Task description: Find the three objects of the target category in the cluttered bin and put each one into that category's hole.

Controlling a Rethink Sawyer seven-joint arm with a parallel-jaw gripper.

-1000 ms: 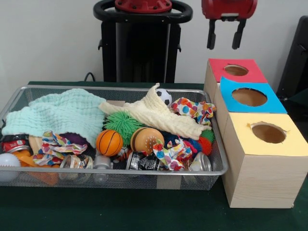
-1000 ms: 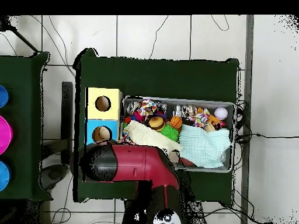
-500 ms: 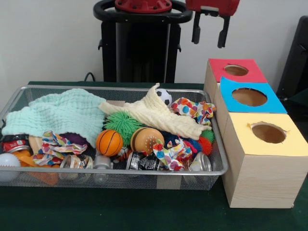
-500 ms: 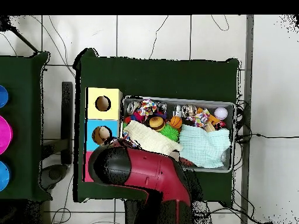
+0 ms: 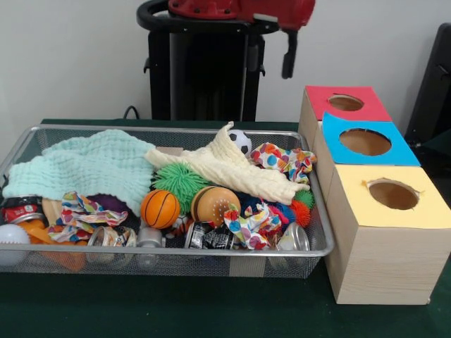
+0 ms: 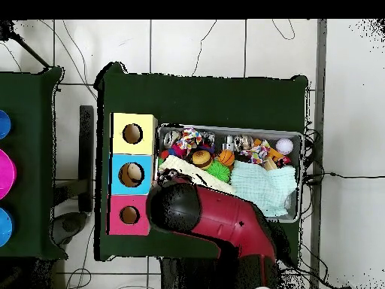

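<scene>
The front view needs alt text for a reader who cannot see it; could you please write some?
A wire mesh bin full of cloths, balls and cans sits on a green table beside three wooden boxes with round holes, topped red, blue and yellow. The end effector hangs above, holding nothing.

A plain, pale grey wall (image 5: 70,63) fills the background of the front view, evenly lit. A dark green cloth-covered table (image 6: 203,98) stands on a floor of large white tiles (image 6: 195,47) with dark grout lines. Thin black cables (image 6: 201,45) trail across the tiles. To one side in the overhead view stands a second dark green table (image 6: 30,150), carrying round blue and magenta discs (image 6: 4,173) at the picture's edge.
</scene>
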